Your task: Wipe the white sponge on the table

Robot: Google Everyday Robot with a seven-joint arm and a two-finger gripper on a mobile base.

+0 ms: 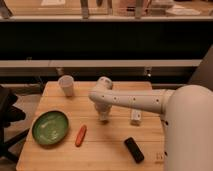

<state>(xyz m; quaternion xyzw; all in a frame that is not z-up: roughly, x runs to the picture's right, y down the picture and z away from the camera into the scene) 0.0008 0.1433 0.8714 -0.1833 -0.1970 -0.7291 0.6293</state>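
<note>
Table (60, 159): the pale wooden plank top is filling the lower half of the camera view, its far edge lying along a dark wall.
White sponge (104, 120): none is to be seen under the gripper tip.
Sponge's long axis: I cannot tell which way its longer side is running or where it is pointing.
Gripper (103, 116): it is pointing straight down at the table's centre and hovering a little above the planks.
Grip state: I cannot tell how wide it is standing, or whether it is clasping the sponge.
Arm (135, 100): the white arm is reaching in from 3 o'clock, running level above the planks and bending down at the wrist.
White bar (135, 117): it is lying at 3 o'clock from the gripper, near it but apart, its length running from 12 to 6 o'clock.
White cup (66, 85): it is standing upright at 11 o'clock, near the far left corner.
Green plate (38, 131): it is lying at 9 o'clock, by the left edge.
Carrot (80, 135): it is lying at 7 o'clock from the gripper, just beside the plate.
Black block (133, 149): it is lying at 5 o'clock from the gripper, set aslant.
</note>
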